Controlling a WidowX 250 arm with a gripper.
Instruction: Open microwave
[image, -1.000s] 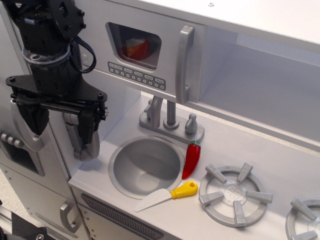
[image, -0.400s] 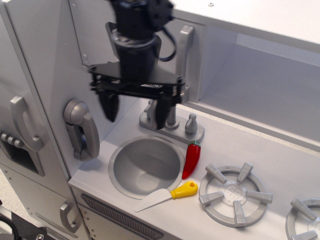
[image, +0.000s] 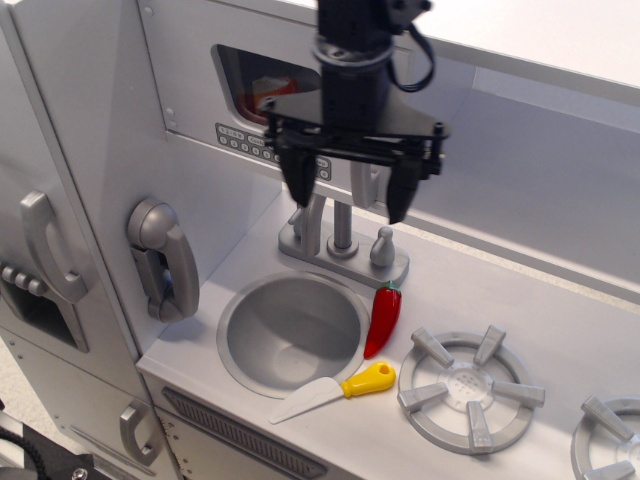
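Microwave (image: 262, 110) silver-grey, dark rounded window, gripper (image: 350, 195) fingers spread

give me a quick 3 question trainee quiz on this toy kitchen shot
1. True or false: the microwave door is shut.
2. What lies on the counter right of the sink? A. a banana B. a red chili C. a spoon
3. Fill in: the gripper hangs with its fingers ____ above the faucet.

Key: 1 true. 2 B, the chili, with the yellow-handled knife just below it. 3 open, holding nothing.
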